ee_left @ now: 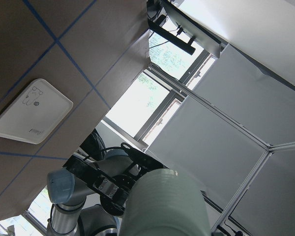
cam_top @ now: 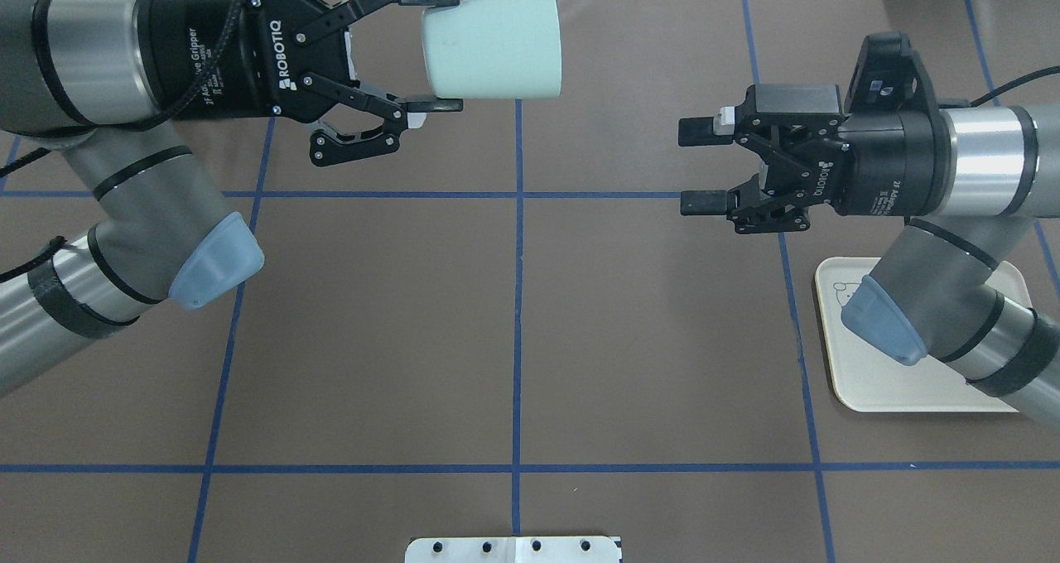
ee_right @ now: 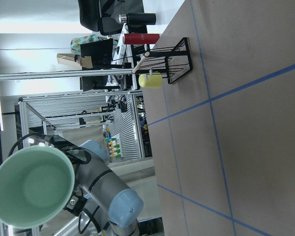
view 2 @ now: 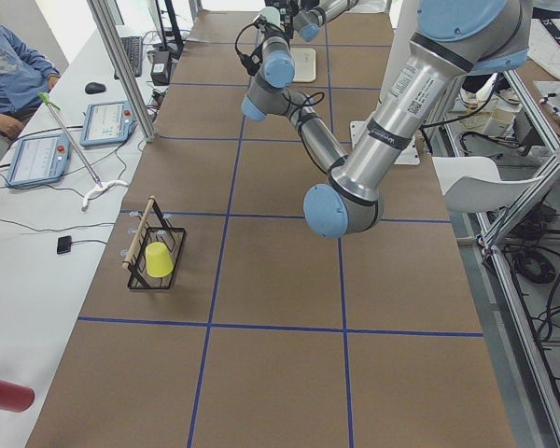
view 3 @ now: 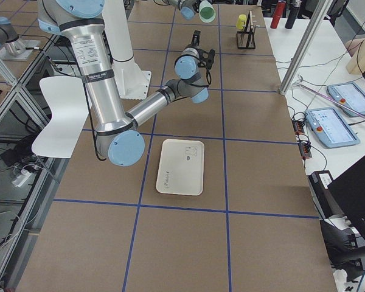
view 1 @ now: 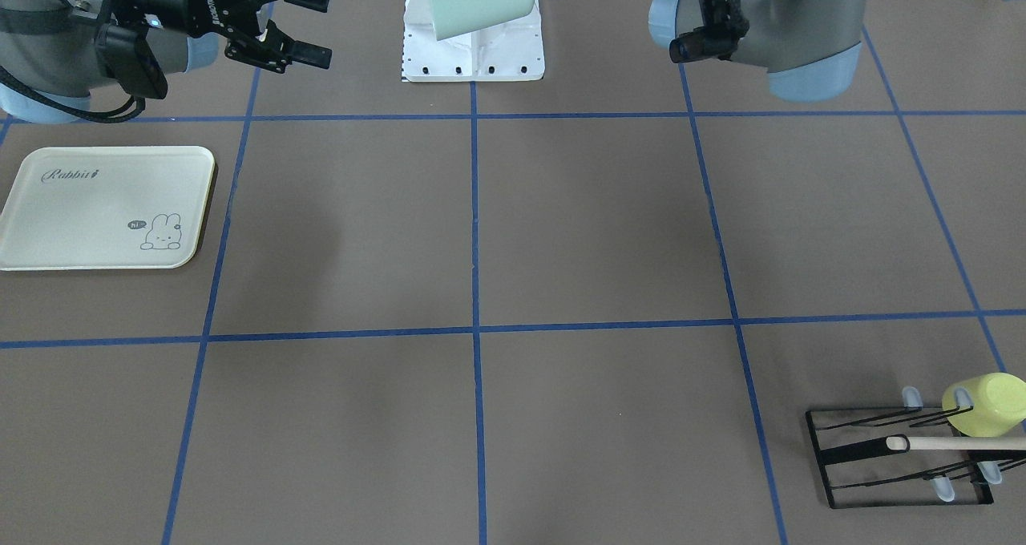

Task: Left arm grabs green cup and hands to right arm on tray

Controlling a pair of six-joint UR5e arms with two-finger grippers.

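Observation:
My left gripper (cam_top: 435, 52) is shut on the base end of the pale green cup (cam_top: 497, 43) and holds it on its side, high above the table, mouth toward the right arm. My right gripper (cam_top: 691, 167) is open and empty. It faces the cup's mouth across a gap, a little nearer the robot. The right wrist view looks into the cup's open mouth (ee_right: 32, 187). The cream "Rabbit" tray (view 1: 104, 208) lies flat on the table on the right arm's side, partly under the right arm's elbow in the overhead view (cam_top: 894, 381).
A yellow-green cup (view 1: 986, 405) hangs on a black wire rack (view 1: 898, 457) with a wooden stick at the table's far corner on the left arm's side. The white base plate (view 1: 473, 48) sits at the robot's edge. Blue tape lines grid the brown table.

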